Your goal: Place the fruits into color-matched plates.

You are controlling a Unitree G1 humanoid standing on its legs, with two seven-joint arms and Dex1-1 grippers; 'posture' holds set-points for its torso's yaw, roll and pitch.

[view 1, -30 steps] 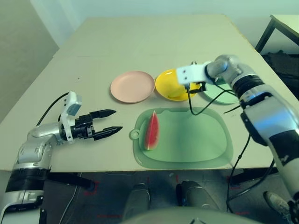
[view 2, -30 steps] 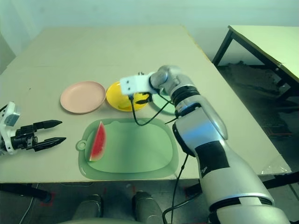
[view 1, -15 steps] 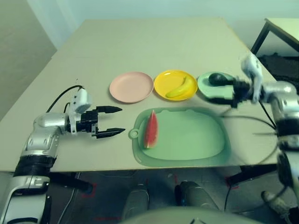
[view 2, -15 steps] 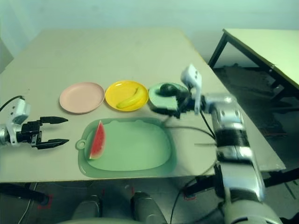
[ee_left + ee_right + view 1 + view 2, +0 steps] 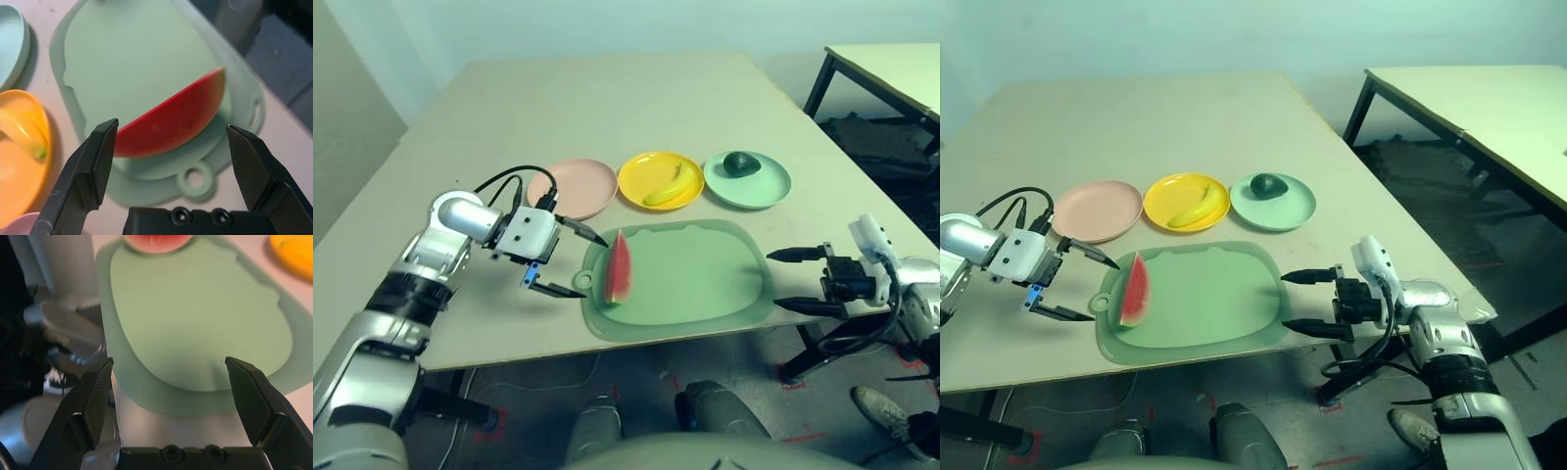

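Watermelon wedge lies ungripped; left gripper fingers spread wide beside it, right gripper likewise, empty.

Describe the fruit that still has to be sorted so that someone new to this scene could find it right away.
Start at the large green mat lying at the table's near edge, in front of a row of three plates. On the mat's left end, by its ring tab, lies a watermelon wedge with the open left gripper right beside it. It is the one red fruit and the one not on a plate; the banana and avocado sit on theirs.

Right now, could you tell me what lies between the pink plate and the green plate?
The yellow plate with the banana, in the left eye view.
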